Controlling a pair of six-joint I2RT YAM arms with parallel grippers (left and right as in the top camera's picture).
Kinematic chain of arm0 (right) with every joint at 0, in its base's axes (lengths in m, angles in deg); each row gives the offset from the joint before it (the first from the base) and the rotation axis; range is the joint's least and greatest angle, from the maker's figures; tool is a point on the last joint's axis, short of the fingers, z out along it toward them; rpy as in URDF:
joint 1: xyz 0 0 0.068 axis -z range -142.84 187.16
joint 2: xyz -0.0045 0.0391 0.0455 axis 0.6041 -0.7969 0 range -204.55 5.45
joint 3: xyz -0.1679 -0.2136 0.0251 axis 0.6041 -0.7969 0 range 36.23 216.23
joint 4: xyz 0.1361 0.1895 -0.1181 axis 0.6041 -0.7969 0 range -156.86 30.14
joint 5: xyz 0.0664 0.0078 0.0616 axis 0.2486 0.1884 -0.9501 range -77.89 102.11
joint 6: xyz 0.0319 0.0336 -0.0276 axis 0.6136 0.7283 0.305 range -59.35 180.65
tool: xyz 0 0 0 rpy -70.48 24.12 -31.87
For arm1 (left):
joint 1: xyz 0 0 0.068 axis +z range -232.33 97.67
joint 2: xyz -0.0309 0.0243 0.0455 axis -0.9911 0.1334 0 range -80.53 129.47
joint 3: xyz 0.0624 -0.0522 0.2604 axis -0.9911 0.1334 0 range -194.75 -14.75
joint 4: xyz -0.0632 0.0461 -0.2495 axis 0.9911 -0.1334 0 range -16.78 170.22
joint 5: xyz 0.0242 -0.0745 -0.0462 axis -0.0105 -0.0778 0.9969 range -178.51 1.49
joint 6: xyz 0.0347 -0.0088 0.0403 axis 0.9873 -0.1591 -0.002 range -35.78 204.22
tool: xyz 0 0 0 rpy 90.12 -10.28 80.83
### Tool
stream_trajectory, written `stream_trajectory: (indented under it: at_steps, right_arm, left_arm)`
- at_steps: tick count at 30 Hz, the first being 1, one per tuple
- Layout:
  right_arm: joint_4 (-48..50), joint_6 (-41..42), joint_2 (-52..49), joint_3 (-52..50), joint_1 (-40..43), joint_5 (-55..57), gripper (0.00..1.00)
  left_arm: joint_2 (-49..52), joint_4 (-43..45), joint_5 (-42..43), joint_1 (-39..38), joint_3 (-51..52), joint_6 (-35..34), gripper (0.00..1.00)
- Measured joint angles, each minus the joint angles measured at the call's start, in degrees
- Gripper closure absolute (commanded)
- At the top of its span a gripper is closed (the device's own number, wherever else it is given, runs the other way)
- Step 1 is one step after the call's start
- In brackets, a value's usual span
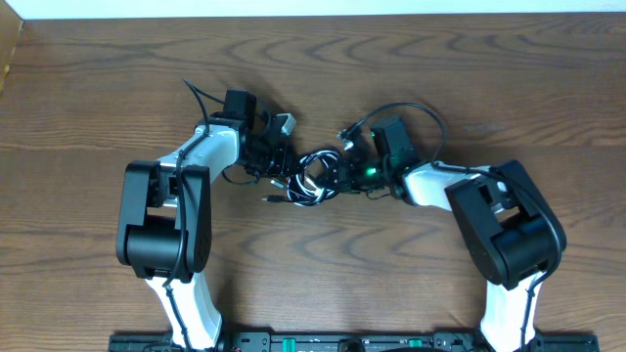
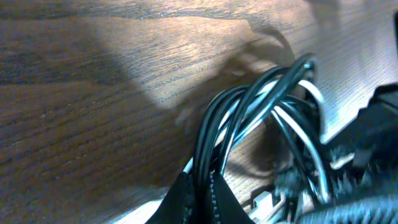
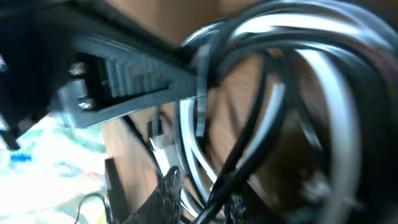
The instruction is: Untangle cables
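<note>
Overhead: cable bundle [image 1: 315,178] at centre of wooden surface [image 1: 98,108], between tips of both arms. Black cable [image 2: 214,124] and white cable [image 2: 309,89] looped together in tangled coils. Left fingers [image 2: 180,202] fully closed, pinching black strands at bundle's edge. Right fingers [image 3: 166,193] narrowly parted, strands passing between; whether clamped, cannot tell. Small plug end [image 1: 271,199] on surface beside bundle.

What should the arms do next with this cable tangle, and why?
Probably draw the left gripper outward, away from the right gripper. It is shut on black strands of the cable bundle, whose black and white loops lie wound together between the two grippers, so a gentle pull should loosen them.
</note>
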Motion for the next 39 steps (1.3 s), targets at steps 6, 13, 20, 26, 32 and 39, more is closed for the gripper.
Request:
stream_trajectory:
  at_steps: [6,13,20,26,32,39]
  right_arm:
    - [5.9,2.6,0.0,-0.1,-0.7,-2.1,0.99]
    - [11.1,5.1,-0.2,-0.2,3.0,-9.7,0.99]
    - [26.9,11.8,-1.0,-0.5,4.6,-18.2,0.99]
    - [37.4,20.8,-1.5,-0.8,5.2,-21.0,0.99]
    - [41.2,27.4,-1.6,-0.8,5.9,-24.6,0.99]
    - [42.1,30.9,-1.5,-0.7,7.2,-28.7,0.99]
  left_arm:
    - [-0.2,0.0,-0.8,0.0,0.0,0.0,0.93]
    - [-0.3,0.1,-1.2,0.0,0.0,0.0,0.92]
    - [-0.3,0.5,-0.8,-0.5,0.0,0.0,0.92]
    - [-0.3,0.9,-0.9,-0.7,0.0,-0.2,0.92]
    - [-1.0,1.1,-7.3,-0.8,-0.1,-5.8,0.92]
    - [-2.0,1.5,-16.5,-0.8,-0.9,-11.7,0.85]
